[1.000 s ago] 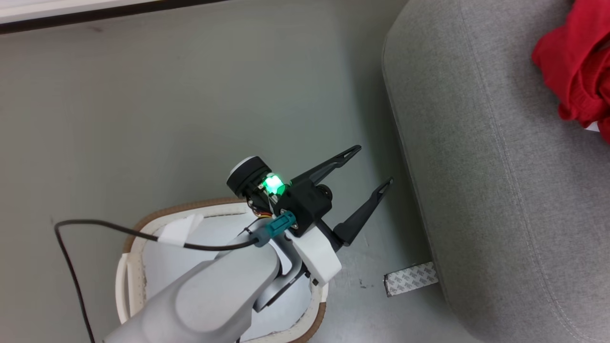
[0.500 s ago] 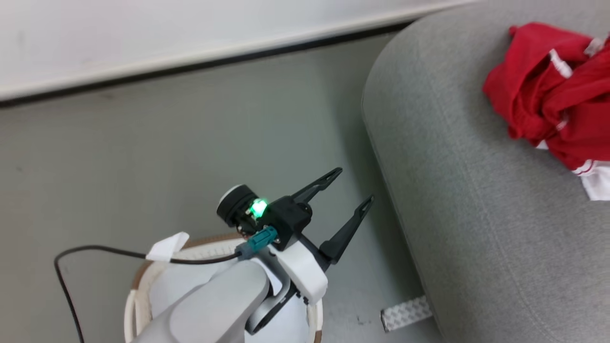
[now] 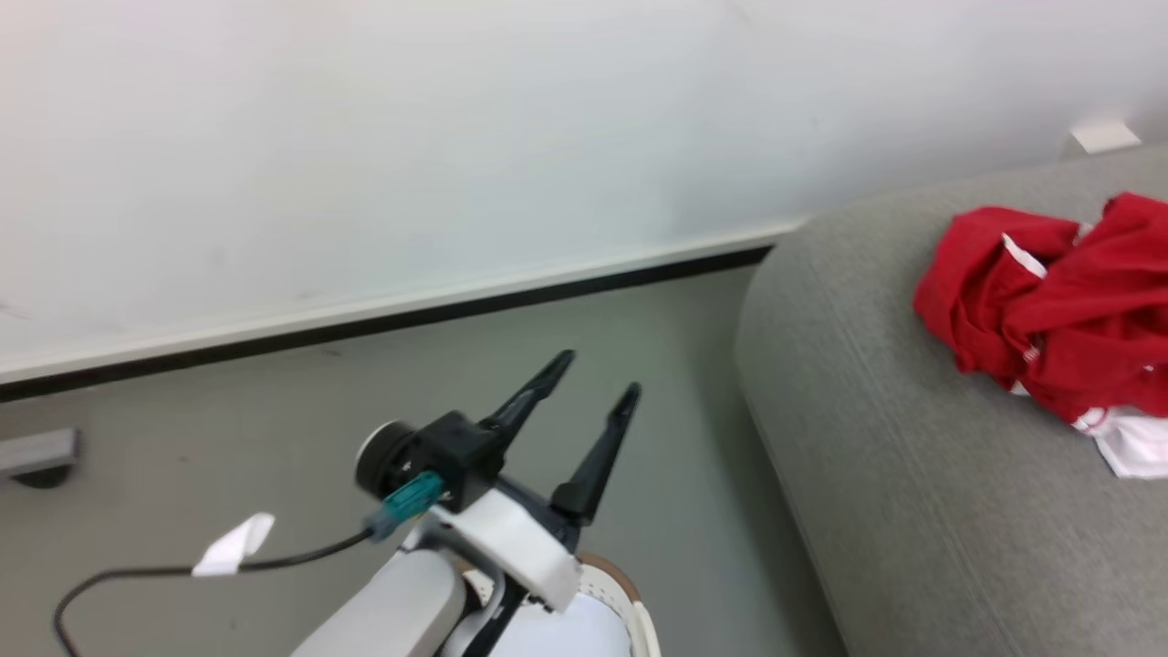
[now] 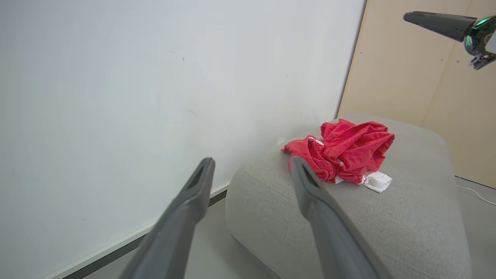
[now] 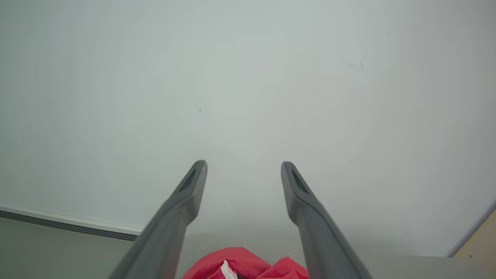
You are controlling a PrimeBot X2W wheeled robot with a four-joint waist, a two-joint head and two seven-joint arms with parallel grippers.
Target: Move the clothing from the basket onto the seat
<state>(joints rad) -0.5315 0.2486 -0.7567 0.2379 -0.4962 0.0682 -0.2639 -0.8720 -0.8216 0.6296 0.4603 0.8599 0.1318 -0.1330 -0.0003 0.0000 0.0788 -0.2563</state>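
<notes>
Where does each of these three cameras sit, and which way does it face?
Head view: on the head, looking down at floor, basket, seat, clothing; left forearm and open left jaws show.
Left wrist view: along its open jaws toward seat and clothing.
Right wrist view: along the open right jaws toward the wall, clothing below.
Shared: the clothing.

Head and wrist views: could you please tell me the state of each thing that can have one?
clothing: crumpled in a heap on the seat.
seat: bearing the clothing.
basket: upright, largely cut off by the frame edge.
left gripper: open, empty.
right gripper: open, empty, near the clothing.
</notes>
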